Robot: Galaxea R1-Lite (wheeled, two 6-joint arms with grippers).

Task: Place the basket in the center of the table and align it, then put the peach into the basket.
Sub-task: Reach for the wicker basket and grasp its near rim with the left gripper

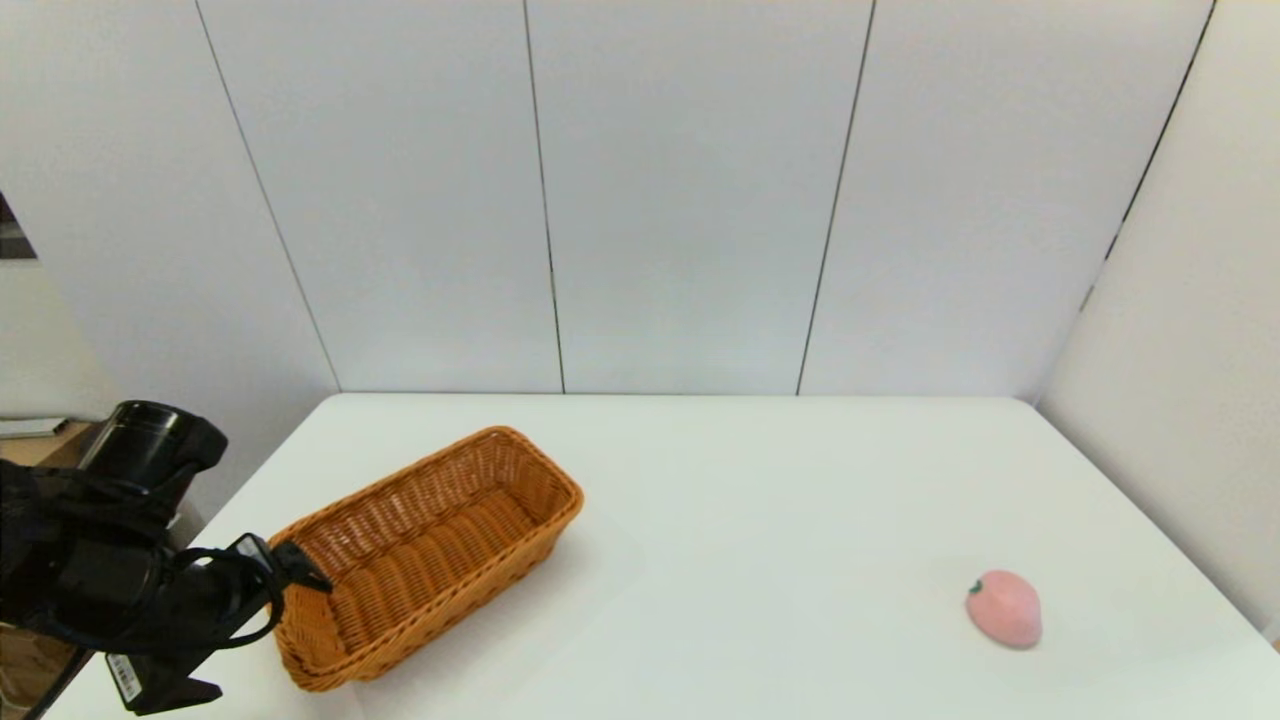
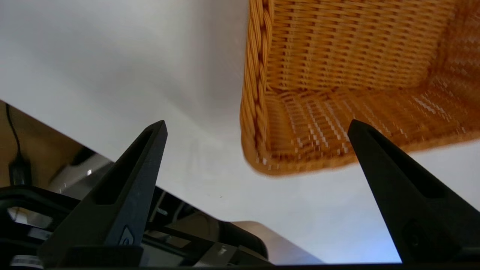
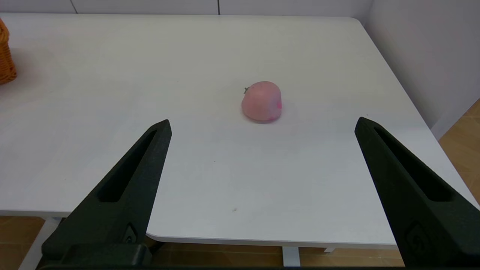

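Note:
The orange-brown wicker basket [image 1: 430, 560] lies at an angle on the left part of the white table [image 1: 750, 520], empty. My left gripper [image 1: 292, 572] hovers at its near-left corner, open. In the left wrist view that braided corner [image 2: 258, 112] sits between the two spread fingers of the gripper [image 2: 257, 123], not touching either. The pink peach [image 1: 1004, 608] rests on the table at the near right, far from the basket. My right gripper [image 3: 263, 120] is open off the table's front edge, facing the peach [image 3: 261, 101] from a distance. The right arm is out of the head view.
The table's left edge [image 2: 93, 146] runs just beside the left gripper, with dark equipment below it. White wall panels [image 1: 680, 200] close off the back and right sides. One end of the basket [image 3: 5, 56] shows at the border of the right wrist view.

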